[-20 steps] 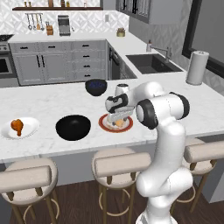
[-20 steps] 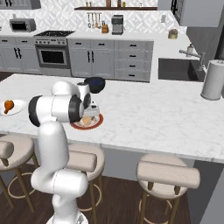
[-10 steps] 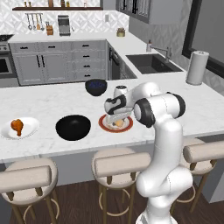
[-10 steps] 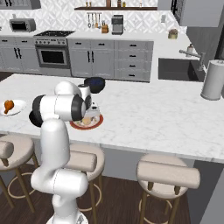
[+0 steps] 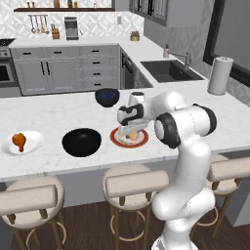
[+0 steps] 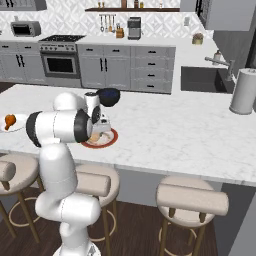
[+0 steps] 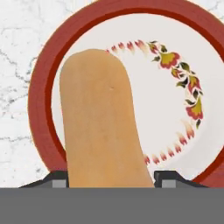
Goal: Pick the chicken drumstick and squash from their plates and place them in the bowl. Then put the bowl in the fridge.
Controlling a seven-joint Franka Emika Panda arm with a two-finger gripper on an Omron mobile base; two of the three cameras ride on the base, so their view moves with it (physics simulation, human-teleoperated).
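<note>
Squash (image 7: 103,127) lifted off red-rimmed plate (image 7: 39,109), fingers (image 7: 59,183) clamped

we find no readable text, label, brand, number or sign anywhere. plate (image 7: 179,65) under squash (image 7: 103,131) carries painted flower ring, no lettering. appliances too small to make out any marks.

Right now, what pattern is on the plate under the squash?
The plate has a dark red rim and a ring of red flowers with green leaves, clearest in the hand view.
</note>
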